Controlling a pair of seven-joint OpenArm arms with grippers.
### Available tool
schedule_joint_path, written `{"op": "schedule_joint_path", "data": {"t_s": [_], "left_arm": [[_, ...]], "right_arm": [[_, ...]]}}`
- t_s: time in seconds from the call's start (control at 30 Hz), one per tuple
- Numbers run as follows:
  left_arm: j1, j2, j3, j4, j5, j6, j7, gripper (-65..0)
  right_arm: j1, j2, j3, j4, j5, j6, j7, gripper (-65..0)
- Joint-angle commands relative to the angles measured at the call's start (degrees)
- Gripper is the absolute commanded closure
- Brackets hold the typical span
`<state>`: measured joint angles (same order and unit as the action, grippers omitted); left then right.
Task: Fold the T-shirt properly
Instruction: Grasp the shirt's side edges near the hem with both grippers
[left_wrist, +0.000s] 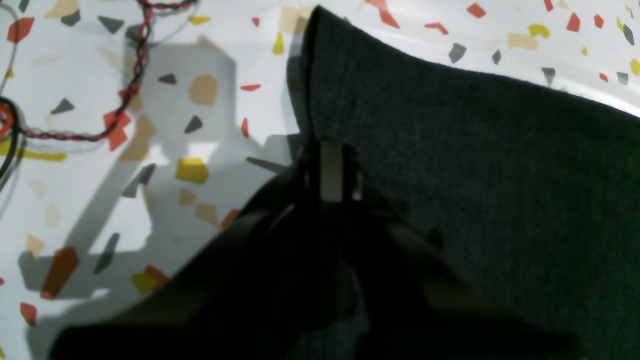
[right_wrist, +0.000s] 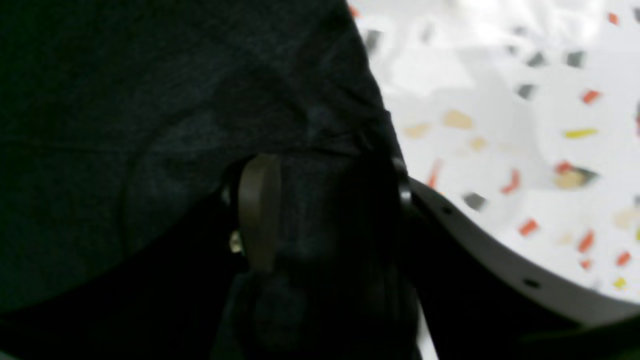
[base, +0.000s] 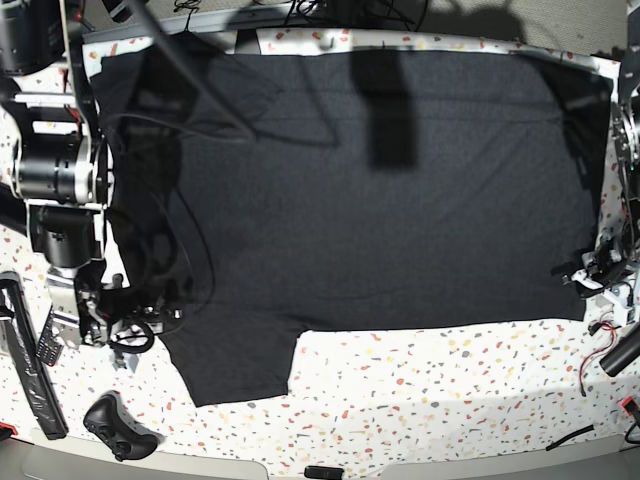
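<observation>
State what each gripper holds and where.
Left gripper pinches the T-shirt at its edge. Right gripper straddles cloth; a grip cannot be told.

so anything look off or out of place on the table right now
A black game controller lies on the table's near edge beside the T-shirt. The shirt lies uneven: one flap juts toward the front past the rest.

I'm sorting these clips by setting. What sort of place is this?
Probably a robot lab bench: a white speckled terrazzo-pattern tabletop under a large black cloth T-shirt, loose red-and-black twisted wires, and a black game controller at the front edge.
</observation>
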<state>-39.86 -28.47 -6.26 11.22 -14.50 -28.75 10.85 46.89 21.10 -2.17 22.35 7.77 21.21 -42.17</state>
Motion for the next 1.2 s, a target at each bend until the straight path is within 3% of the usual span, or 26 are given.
{"op": "schedule_joint_path", "data": {"t_s": [0.0, 0.2, 0.6, 0.83, 1.17], "left_arm": [[-1.2, -0.8, 0.0, 0.5, 0.3, 0.1, 0.0, 0.0], [-1.2, -0.8, 0.0, 0.5, 0.4, 0.1, 0.0, 0.0], [-1.2, -0.8, 0.0, 0.5, 0.5, 0.1, 0.2, 0.0], [-1.2, -0.8, 0.0, 0.5, 0.5, 0.1, -0.1, 0.0], [-1.2, -0.8, 0.0, 1.5, 0.5, 0.0, -0.2, 0.0]], "right_arm": [[2.9, 1.1, 0.2, 0.7, -0.1, -0.2, 0.2, -28.0], [5.5, 2.4, 0.2, 0.7, 5.9, 1.8, -0.9, -28.0], [1.4, 3.9, 0.2, 0.7, 5.7, 1.9, 5.3, -28.0], [1.2, 3.9, 0.2, -0.5, 4.3, 1.9, 5.5, -23.7], [1.2, 2.8, 0.2, -3.8, 4.5, 1.9, 4.9, -23.6]]}}
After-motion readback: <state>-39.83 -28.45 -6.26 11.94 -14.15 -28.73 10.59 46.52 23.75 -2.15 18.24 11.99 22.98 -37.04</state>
